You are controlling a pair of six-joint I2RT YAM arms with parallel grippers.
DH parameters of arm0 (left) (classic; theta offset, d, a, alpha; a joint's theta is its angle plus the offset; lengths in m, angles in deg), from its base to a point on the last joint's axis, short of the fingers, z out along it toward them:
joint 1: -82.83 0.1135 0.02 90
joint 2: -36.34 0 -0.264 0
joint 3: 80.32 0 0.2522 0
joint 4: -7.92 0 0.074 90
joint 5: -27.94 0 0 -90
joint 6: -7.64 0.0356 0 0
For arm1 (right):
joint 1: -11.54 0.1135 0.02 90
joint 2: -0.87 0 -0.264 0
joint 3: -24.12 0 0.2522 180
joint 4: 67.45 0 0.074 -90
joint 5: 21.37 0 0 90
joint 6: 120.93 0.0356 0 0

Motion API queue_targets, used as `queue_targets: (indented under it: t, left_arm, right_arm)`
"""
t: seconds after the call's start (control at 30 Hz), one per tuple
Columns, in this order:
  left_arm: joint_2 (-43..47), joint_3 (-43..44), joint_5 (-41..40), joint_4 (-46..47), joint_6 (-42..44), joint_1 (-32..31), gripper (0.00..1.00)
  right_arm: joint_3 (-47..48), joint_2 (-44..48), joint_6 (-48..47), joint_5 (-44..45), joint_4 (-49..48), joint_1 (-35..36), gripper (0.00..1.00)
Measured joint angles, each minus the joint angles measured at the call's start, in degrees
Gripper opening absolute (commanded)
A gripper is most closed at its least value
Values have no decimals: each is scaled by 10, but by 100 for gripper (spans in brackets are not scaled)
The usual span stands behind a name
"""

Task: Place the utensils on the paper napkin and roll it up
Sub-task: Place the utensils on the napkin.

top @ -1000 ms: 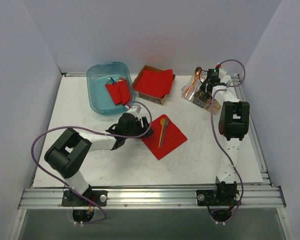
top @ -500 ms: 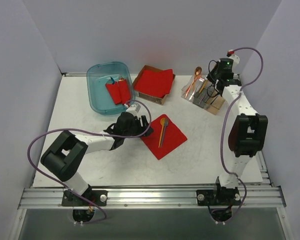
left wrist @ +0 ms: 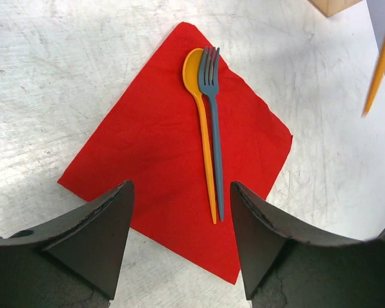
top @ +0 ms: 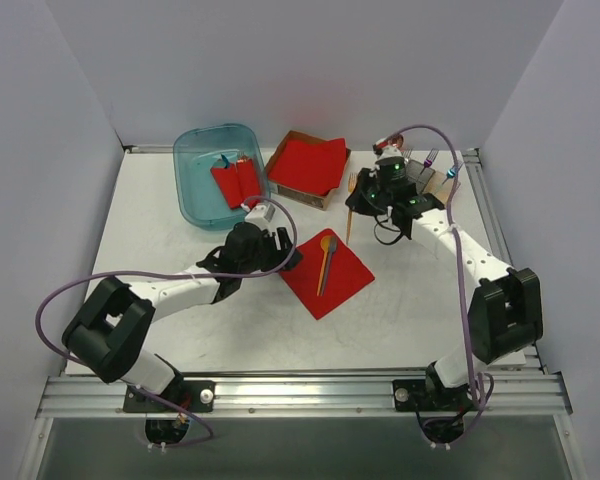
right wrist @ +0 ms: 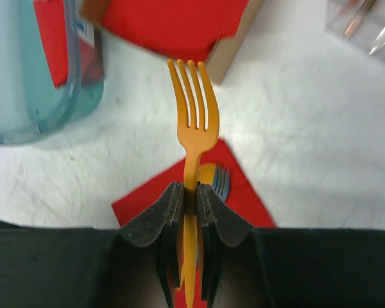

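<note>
Now the right claw [right wrist: 191,192] is carrying a slim orange plastic fork [right wrist: 194,115] away from the clear utensil holder [top: 435,175] at the far right corner of the white table [top: 400,320] and in toward the table's middle. A second ago it was reaching into that holder, and half a second ago it was lifting clear of it. Its jaws are standing almost closed, pinching the fork's handle, with the tines pointing out beyond the fingertips.

The thin, bright red square paper napkin [left wrist: 141,147] is lying flat, diamond-wise, near the middle of the table. It is already bearing an orange-yellow plastic spoon [left wrist: 201,122] and a blue plastic fork [left wrist: 213,122], which are lying side by side and touching along their handles, heads toward the far edge.

The left claw [left wrist: 179,189] is keeping its place low over the napkin's corner nearest the left edge. Its jaws are gaping wide and holding nothing.

The change is signalling that a third utensil is on its way to the sheet. Placing is therefore judged to be nearing its end, and rolling is not yet beginning. A purple fork [top: 432,157] is standing in the holder.
</note>
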Motion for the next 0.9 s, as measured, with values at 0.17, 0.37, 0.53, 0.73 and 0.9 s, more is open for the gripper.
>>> queue_targets:
  t: [0.17, 0.37, 0.53, 0.73, 0.9]
  left_arm:
    - [10, -7, -11, -1, 5, 2, 70]
    - [-7, -13, 6, 13, 1, 24, 70]
    - [-20, -16, 14, 25, 0, 28, 70]
    - [-34, -16, 22, 33, 0, 28, 70]
    - [-42, -16, 25, 31, 0, 28, 70]
  right_arm:
    - [-61, 7, 23, 1, 15, 47, 2]
    - [-110, 7, 70, 26, 9, 100, 1]
    - [-124, 3, 107, 47, -6, 162, 2]
    - [-122, -52, 129, 70, -33, 198, 1]
    - [-120, -102, 139, 89, -36, 202, 0]
